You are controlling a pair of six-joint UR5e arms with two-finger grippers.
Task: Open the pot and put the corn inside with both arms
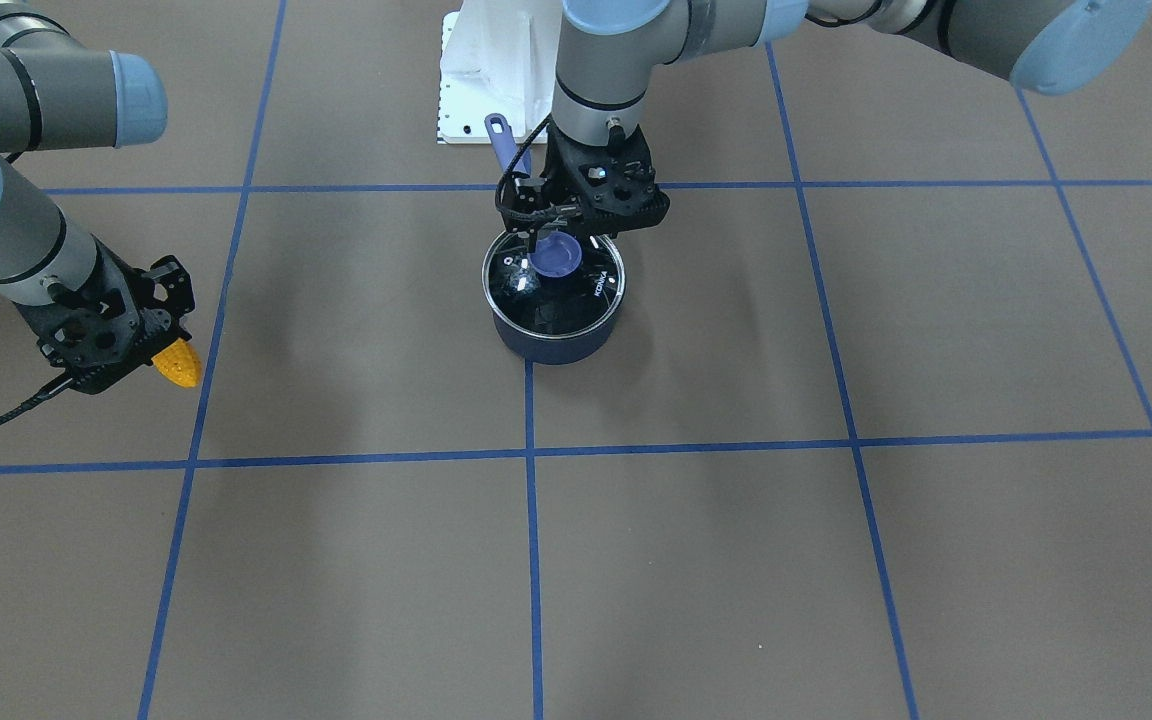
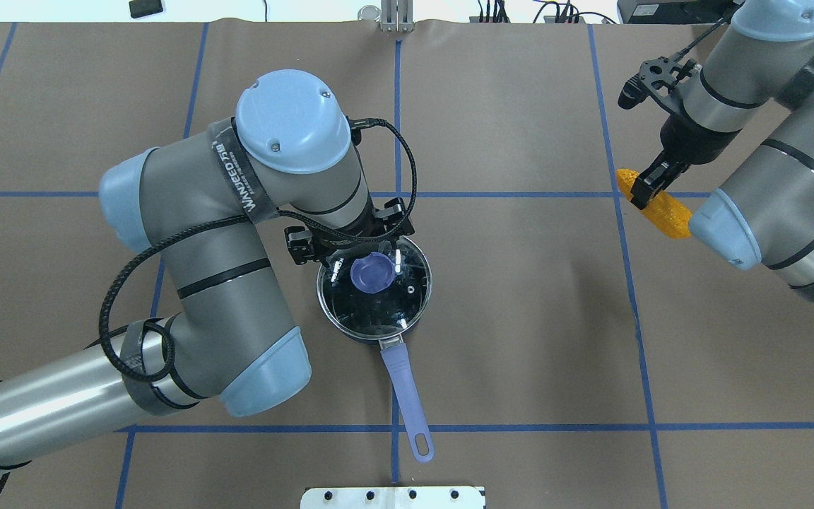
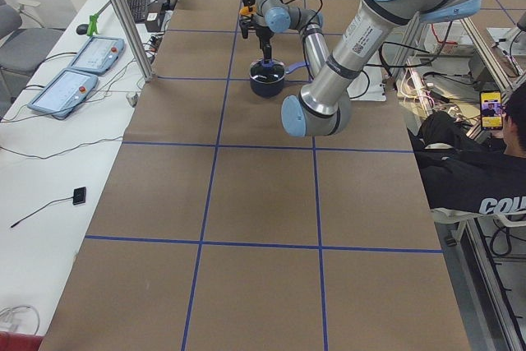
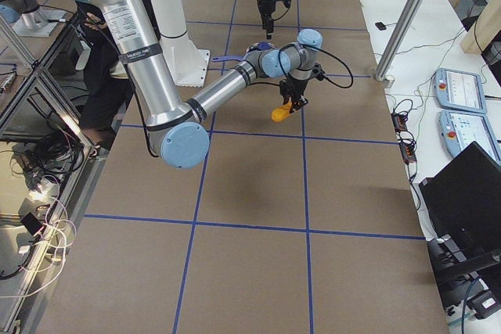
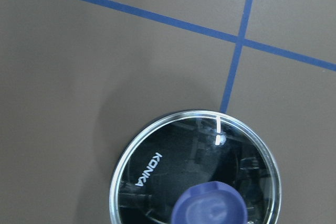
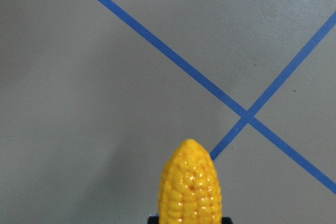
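Observation:
A dark blue pot (image 1: pixel 556 338) with a long lavender handle (image 2: pixel 407 396) stands at the table's middle. Its glass lid (image 2: pixel 396 307) with a lavender knob (image 2: pixel 370 273) is on it. My left gripper (image 1: pixel 558 238) hangs just above the knob with its jaws apart; the knob (image 5: pixel 210 205) shows only in part, ungripped, in the left wrist view. My right gripper (image 2: pixel 644 189) is shut on the orange-yellow corn (image 2: pixel 658 208) and holds it tip forward, well above the table and far out to the pot's side. The corn also shows in the right wrist view (image 6: pixel 191 184) and the front view (image 1: pixel 179 362).
A white mounting plate (image 2: pixel 393 497) lies at the table's near edge behind the pot handle. Blue tape lines grid the brown table (image 1: pixel 736 560). A seated person (image 3: pixel 477 178) and side tables with pendants (image 3: pixel 70 92) flank the table.

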